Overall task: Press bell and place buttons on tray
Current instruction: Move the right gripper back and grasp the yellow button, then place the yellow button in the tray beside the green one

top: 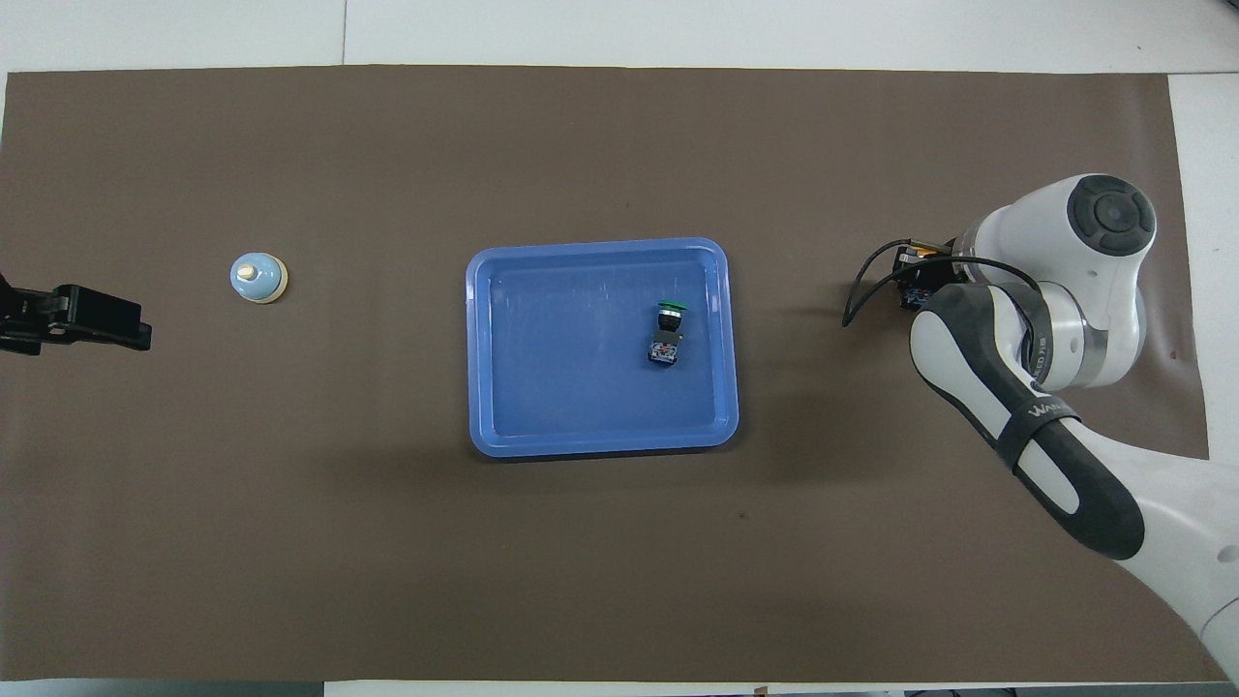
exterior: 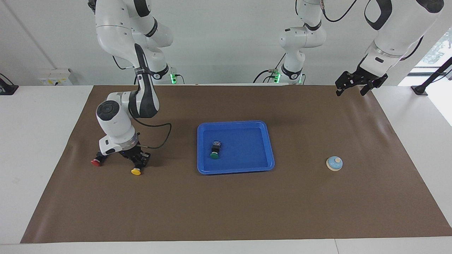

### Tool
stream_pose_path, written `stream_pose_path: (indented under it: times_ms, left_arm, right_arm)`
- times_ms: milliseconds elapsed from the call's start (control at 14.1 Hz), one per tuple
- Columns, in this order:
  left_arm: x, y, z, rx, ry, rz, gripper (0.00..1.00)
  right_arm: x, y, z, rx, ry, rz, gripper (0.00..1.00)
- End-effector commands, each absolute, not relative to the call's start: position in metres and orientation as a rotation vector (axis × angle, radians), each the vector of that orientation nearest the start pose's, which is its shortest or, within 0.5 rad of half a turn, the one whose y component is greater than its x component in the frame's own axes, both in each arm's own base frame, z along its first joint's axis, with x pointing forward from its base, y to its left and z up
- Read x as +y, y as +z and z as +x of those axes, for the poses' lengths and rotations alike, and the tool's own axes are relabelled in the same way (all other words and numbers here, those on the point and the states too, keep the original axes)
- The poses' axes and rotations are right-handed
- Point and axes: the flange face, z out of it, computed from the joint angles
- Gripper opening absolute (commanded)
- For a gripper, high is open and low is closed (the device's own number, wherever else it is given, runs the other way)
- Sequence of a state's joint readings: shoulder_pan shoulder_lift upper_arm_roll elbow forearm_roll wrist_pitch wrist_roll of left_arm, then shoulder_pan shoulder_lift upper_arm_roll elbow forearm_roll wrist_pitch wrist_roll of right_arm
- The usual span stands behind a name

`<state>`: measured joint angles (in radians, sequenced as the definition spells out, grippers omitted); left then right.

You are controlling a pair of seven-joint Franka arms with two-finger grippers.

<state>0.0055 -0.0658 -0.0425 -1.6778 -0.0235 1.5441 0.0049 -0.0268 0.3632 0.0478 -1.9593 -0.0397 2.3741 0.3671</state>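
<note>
gripping yellow button (exterior: 136,170) on the mat: right hand (exterior: 138,162); left hand (exterior: 354,83) open, waiting.

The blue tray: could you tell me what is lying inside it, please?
Inside the flat bright-blue plastic tray lies one green-capped black push-button switch, on its side. Nothing covers the floor.

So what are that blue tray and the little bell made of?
The tray looks like glossy moulded plastic: uniform bright blue, rounded corners, faint sheen. The bell has a smooth pale-blue dome with cream knob and base; painted metal or plastic, I cannot tell which.
</note>
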Motion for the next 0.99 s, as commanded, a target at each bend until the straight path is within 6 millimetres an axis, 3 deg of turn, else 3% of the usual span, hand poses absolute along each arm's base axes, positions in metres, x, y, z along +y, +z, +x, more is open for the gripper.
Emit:
stream_pose_path:
  times_ms: [0, 284, 497, 782, 924]
  left_arm:
    - [-0.022, 0.613, 0.527, 0.051, 0.110, -3.169, 1.00]
    - [-0.022, 0.613, 0.527, 0.051, 0.110, -3.169, 1.00]
    - [-0.021, 0.613, 0.528, 0.049, 0.110, -3.169, 1.00]
    - [-0.021, 0.614, 0.527, 0.049, 0.108, -3.169, 1.00]
    - [-0.021, 0.614, 0.527, 0.049, 0.108, -3.169, 1.00]
  right_arm:
    - [0.028, 0.317, 0.627, 0.421, -0.063, -3.127, 0.00]
    - [0.085, 0.375, 0.651, 0.408, 0.017, -3.129, 0.00]
    - [0.157, 0.409, 0.657, 0.445, 0.065, -3.111, 0.00]
    - [0.260, 0.416, 0.630, 0.430, 0.050, -3.098, 0.00]
    - [0.301, 0.414, 0.613, 0.459, 0.058, -3.079, 0.00]
